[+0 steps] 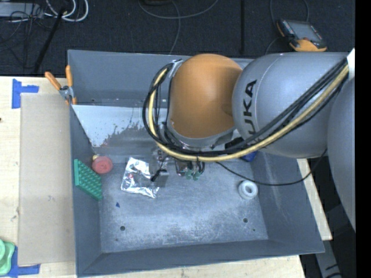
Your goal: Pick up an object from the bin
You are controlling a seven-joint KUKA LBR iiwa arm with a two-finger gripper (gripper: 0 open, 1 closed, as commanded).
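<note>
My gripper (178, 167) hangs low over the middle of the bin, mostly hidden under the arm's orange cover. Just to its left a crumpled silver foil packet (138, 177) lies on the bin floor, its right edge against the gripper's dark parts. Whether the gripper touches the packet I cannot tell. Further left sits a small red round disc (103, 165). A green studded block (87, 179) leans against the bin's left wall.
A small white ring (248, 189) lies on the floor at the right. A bit of something blue (249, 154) peeks out from under the arm. The arm covers the back right of the bin.
</note>
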